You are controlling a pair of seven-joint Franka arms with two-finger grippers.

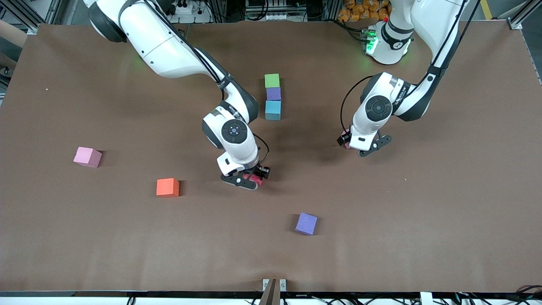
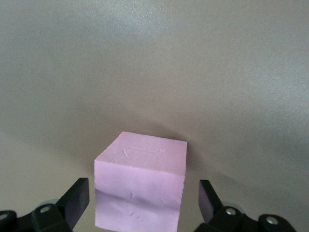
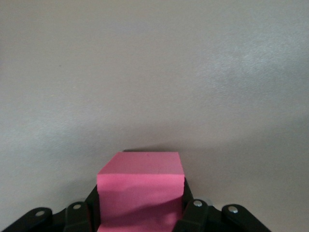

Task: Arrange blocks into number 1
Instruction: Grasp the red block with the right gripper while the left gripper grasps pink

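front view: a column of three blocks sits toward the tabletop's edge where my bases stand, green block (image 1: 272, 80) at that end, then purple block (image 1: 274, 93), then light blue block (image 1: 273, 110), each touching the next. my right gripper (image 1: 250, 178) is low over mid-table, fingers closed on a red block (image 1: 255, 179). my left gripper (image 1: 358, 145) sits beside it toward the left arm's end. loose: a pink block (image 1: 87, 156), an orange block (image 1: 167, 187), and a second purple block (image 1: 306, 223) nearest the camera edge.

left wrist view: my fingers stand spread around a pale pink block (image 2: 141, 186), not touching.

right wrist view: the red block is pinched squarely. i judge it goes just below light blue; keep faces parallel, set flush, release gently.
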